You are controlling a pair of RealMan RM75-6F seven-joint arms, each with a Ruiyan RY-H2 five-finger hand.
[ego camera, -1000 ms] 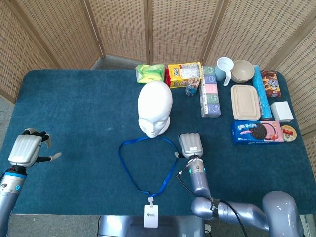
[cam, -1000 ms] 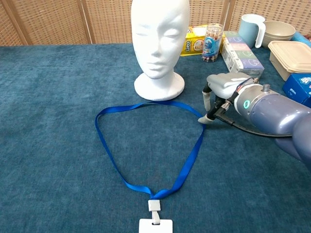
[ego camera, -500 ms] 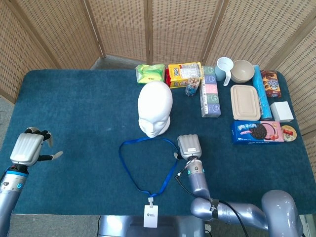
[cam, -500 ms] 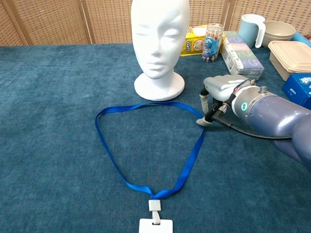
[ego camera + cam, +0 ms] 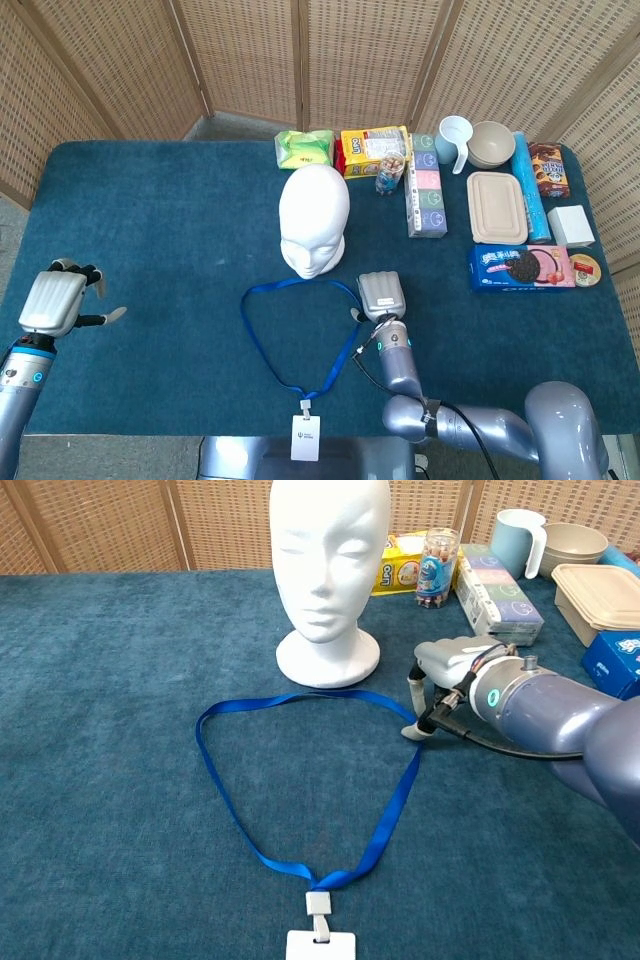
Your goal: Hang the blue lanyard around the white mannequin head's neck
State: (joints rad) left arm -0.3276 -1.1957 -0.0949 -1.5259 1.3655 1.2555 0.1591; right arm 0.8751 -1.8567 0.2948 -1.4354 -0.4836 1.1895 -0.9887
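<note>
Blue lanyard [image 5: 300, 780] looks light, limp, flat on cloth; pinch its right bend, where right hand [image 5: 452, 675] fingertips touch; grip indeterminate; left hand [image 5: 58, 300] holds nothing, fingers apart.

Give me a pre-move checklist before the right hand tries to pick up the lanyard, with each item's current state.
1. Blue lanyard lies flat in an open loop: ok.
2. Right hand fingers at the strap's right corner: ok.
3. Strap actually pinched: cannot tell.
4. Mannequin head upright, neck free: ok.
5. Left hand holds nothing, far from the loop: ok.
6. Badge at the near table edge, free to lift: cannot tell.
</note>
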